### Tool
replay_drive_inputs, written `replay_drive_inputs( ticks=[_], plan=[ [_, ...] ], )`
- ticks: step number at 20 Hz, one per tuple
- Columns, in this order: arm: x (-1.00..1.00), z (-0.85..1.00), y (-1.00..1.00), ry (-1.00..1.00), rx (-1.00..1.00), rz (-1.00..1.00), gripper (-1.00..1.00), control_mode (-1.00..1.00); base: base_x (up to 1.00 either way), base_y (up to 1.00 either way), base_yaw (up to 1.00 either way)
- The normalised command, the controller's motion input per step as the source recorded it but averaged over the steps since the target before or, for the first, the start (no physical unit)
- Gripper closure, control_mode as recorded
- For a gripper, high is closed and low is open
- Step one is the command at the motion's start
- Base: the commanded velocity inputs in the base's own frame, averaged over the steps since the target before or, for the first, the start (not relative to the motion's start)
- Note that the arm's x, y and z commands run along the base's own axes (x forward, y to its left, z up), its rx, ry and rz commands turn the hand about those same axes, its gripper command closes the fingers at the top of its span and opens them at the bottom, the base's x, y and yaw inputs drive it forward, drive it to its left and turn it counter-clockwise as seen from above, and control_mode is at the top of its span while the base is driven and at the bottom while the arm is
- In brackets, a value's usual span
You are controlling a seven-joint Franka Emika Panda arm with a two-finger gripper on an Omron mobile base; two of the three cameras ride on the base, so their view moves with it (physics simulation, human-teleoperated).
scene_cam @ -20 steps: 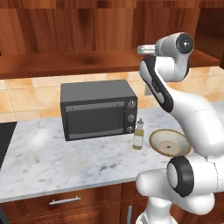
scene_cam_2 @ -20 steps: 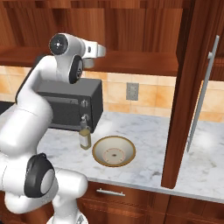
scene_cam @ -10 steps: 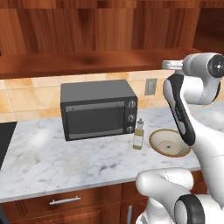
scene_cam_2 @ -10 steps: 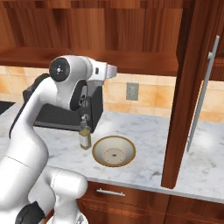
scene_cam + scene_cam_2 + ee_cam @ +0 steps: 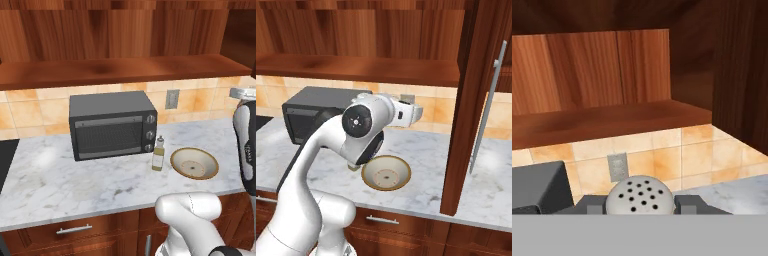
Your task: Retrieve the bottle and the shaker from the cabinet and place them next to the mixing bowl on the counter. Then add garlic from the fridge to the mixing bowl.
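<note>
In the hand view the pale grey shaker [image 5: 640,194], its rounded top dotted with holes, sits between my fingers [image 5: 587,203], and my gripper [image 5: 640,204] is shut on it. From the right base, my gripper [image 5: 414,111] hangs in the air above the tan mixing bowl [image 5: 386,172], below the cabinet shelf [image 5: 356,67]. The bottle [image 5: 158,153] stands upright on the marble counter [image 5: 75,180], just left of the mixing bowl [image 5: 194,163]. The cabinet shelf board [image 5: 125,70] is bare.
A dark toaster oven [image 5: 111,125] stands on the counter left of the bottle. An open cabinet door [image 5: 471,100] with a long metal handle hangs right of the bowl. A wall socket [image 5: 172,99] is on the tiles, and a black stove edge [image 5: 5,160] shows at far left.
My arm has swung right and down, away from the cabinet shelf, carrying the shaker until it hangs over the bowl area. The bottle and bowl have not moved.
</note>
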Motion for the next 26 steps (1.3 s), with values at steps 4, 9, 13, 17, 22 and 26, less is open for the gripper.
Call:
replay_drive_inputs(
  ticks=[4,9,13,17,22,26],
  plan=[
    [-0.61,-0.34,-0.76,0.06,0.02,0.0,1.0,-1.0,0.0,0.0,0.0],
    [-0.24,-0.43,-0.23,0.08,0.0,0.0,1.0,-1.0,0.0,0.0,0.0],
    [-0.03,-0.61,0.01,0.0,-0.03,0.0,1.0,-1.0,0.0,0.0,0.0],
    [0.03,-0.62,0.0,0.0,0.0,0.01,1.0,-1.0,0.0,0.0,0.0],
    [0.25,-0.6,-0.03,0.0,0.0,0.02,1.0,-1.0,0.0,0.0,0.0],
    [0.24,-0.5,-0.21,0.0,0.0,0.04,1.0,-1.0,0.0,0.0,0.0]
  ],
)
